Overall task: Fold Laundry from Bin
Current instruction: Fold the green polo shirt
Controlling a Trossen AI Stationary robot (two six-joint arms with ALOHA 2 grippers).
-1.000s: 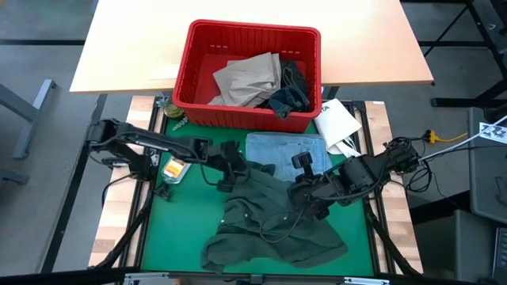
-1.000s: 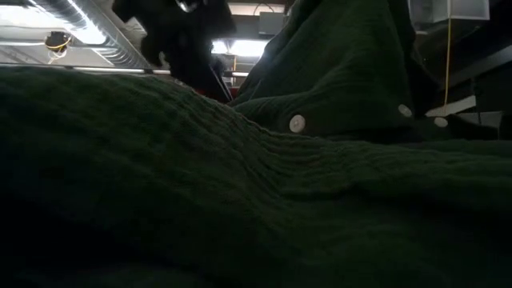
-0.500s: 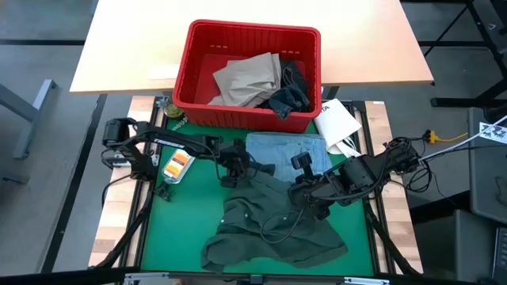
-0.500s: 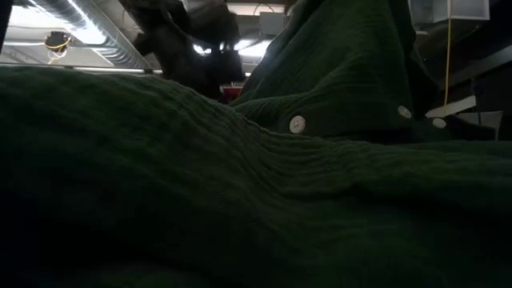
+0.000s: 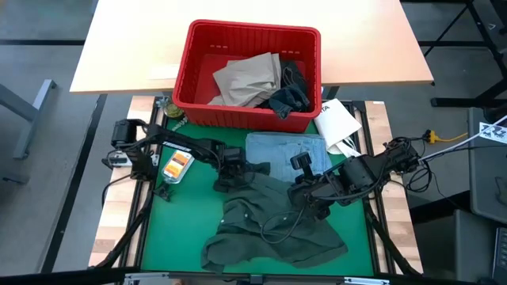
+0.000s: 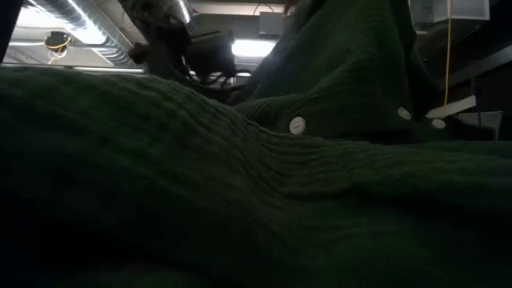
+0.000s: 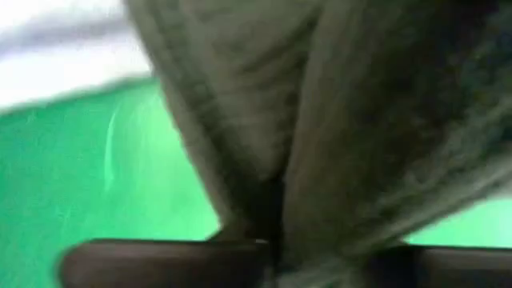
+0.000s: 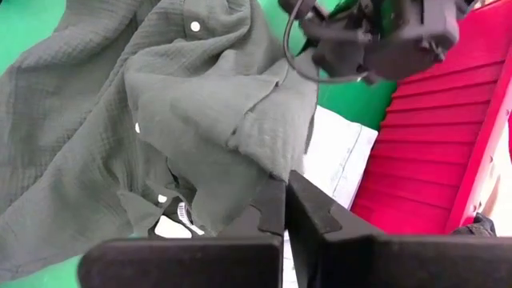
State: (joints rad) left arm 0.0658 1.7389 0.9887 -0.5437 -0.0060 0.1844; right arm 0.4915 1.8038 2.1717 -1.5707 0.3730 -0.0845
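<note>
The dark green garment (image 5: 273, 222) lies crumpled across the green mat (image 5: 170, 229) in the lower middle of the high view, its upper edge drawn up toward both arms, and in the low view it fills nearly the whole frame, with white buttons (image 6: 297, 124) showing on its raised fold; the left gripper (image 5: 227, 172) sits at the garment's upper left corner, and its wrist view shows the two dark fingers (image 7: 160, 260) closed in on a bunched fold of the green cloth; the right gripper (image 5: 305, 192) is at the garment's upper right, jaws pressed together with a pointed flap of the same cloth pinched between them, as its wrist view shows; a light blue garment (image 5: 285, 148) lies flat just above the green one, touching the front wall of the red bin (image 5: 186, 75), which stands at the upper middle of the high view; inside the bin are tan khaki trousers (image 5: 249, 77) and, to their right, dark blue jeans (image 5: 291, 91); a white packet (image 5: 337, 123) lies just right of the bin's lower right corner; a small orange-labelled object (image 5: 176, 165) lies at the mat's left edge.
</note>
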